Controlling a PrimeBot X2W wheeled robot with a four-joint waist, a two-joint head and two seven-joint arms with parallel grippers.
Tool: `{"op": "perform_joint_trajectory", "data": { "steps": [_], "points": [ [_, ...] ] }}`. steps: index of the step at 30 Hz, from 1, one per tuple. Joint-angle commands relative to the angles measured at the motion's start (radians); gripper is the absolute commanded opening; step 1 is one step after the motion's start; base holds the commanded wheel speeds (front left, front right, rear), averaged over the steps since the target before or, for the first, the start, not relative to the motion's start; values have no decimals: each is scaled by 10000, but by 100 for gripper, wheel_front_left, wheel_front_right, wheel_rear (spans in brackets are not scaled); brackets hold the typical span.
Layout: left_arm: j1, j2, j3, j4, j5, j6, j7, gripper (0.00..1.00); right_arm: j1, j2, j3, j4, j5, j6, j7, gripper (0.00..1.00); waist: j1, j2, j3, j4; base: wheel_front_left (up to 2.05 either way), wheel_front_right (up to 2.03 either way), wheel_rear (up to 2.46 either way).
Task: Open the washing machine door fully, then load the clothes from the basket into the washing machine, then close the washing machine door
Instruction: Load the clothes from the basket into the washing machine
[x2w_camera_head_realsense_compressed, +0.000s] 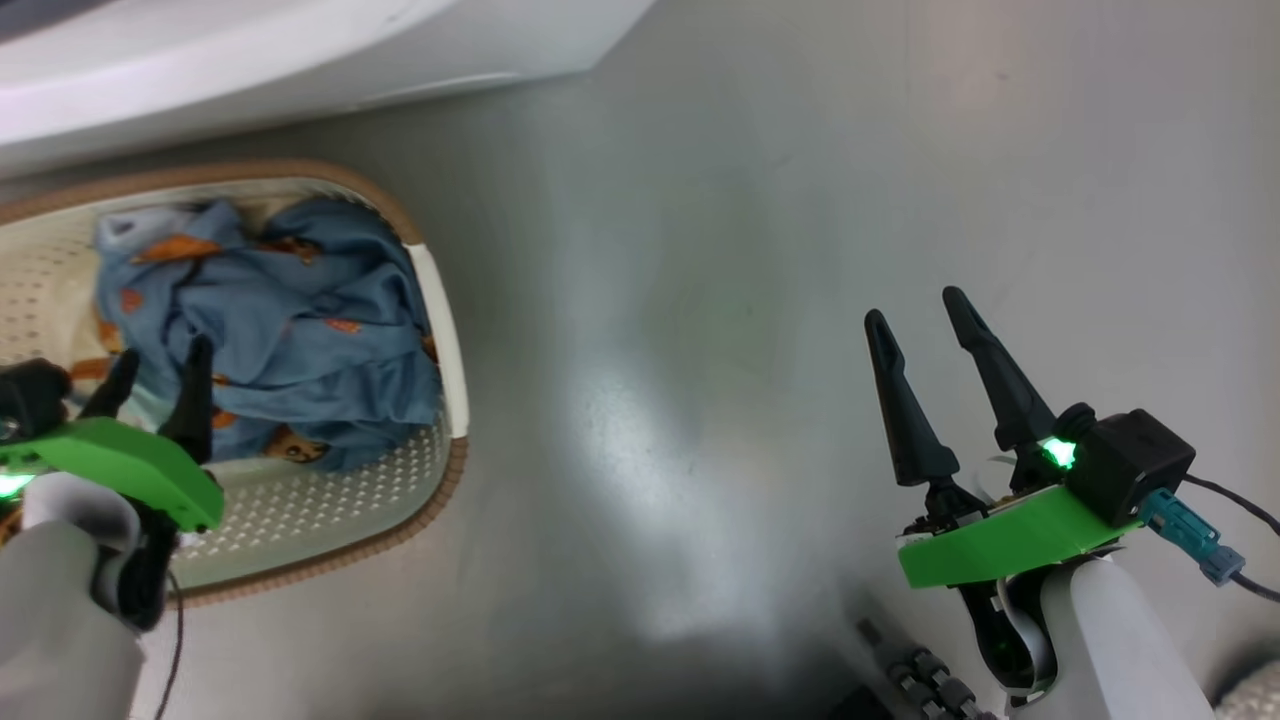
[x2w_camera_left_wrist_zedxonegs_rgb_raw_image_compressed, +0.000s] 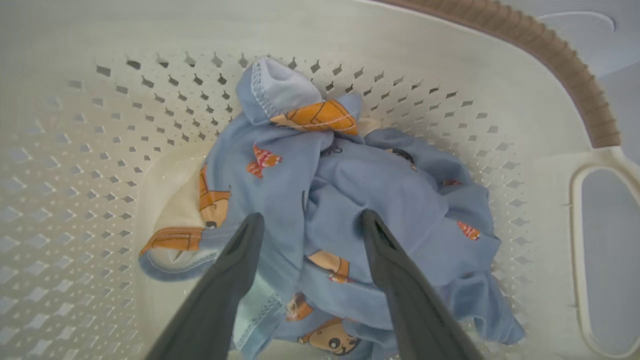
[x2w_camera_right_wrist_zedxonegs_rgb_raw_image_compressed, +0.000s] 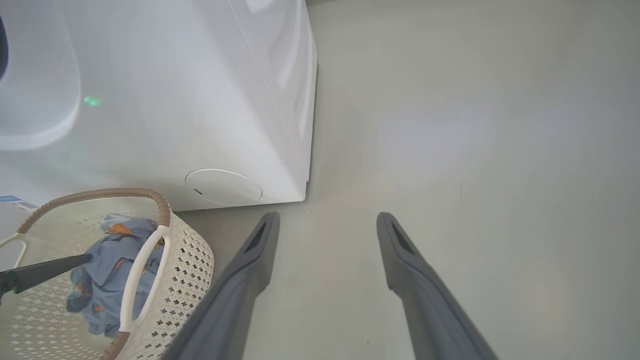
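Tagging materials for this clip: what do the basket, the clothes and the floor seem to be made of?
Basket: cream moulded plastic, matte, by its punched holes; the brown rim looks woven, likely moulded too. Clothes: soft light blue knit, probably cotton, by creases and stitched hems. Floor: smooth grey, semi-gloss, reflecting light; material unclear.

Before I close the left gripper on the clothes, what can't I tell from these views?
- Washing machine: the head and right wrist views cut its front off at their edges, so whether the door is open is unknown.
- Clothes: bunched in a heap, so the left wrist view leaves the number of garments unclear.
- Left gripper: open over the heap; contact with fabric unclear.
- Basket: floor under the heap hidden.
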Motion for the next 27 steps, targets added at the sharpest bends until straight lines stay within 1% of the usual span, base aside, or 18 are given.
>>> {"op": "perform_joint_trajectory", "data": {
  "steps": [1,5,10,15,16,17,18,23,27],
  "points": [
    [-21,460,172,-8,-222,-30,49,100,209,-5,252,-221,145,62,-118,100,0,0,391,-357,0,0,0],
    [-305,734,-67,115,-869,-30,348,100,180,-5,310,-251,274,62,-118,100,0,0,653,-512,0,0,0],
    [-685,967,-425,216,-1431,-30,682,100,172,-5,315,-293,380,62,-118,100,0,0,875,-624,0,0,0],
    [-1084,939,-775,577,-1620,-30,993,100,146,-5,301,-259,432,62,-118,100,0,0,948,-635,0,0,0],
    [-1152,914,-821,684,-1657,-30,1030,76,130,-5,294,-233,438,62,-118,100,0,0,942,-624,0,0,0],
    [-1209,878,-880,773,-1688,-30,1055,20,109,-5,285,-205,442,62,-118,100,0,0,926,-608,0,0,0],
    [-1242,818,-952,840,-1717,-30,1063,0,91,-5,267,-176,439,62,-118,100,0,0,887,-580,0,0,0],
    [-1238,620,-1270,980,-1706,-30,709,0,33,-5,169,-129,369,62,-118,100,0,0,611,-419,0,0,0],
    [-1014,462,-1501,936,-1843,-30,49,0,2,-5,19,-81,367,62,-118,100,0,0,167,-219,0,0,0]
  ]
}}
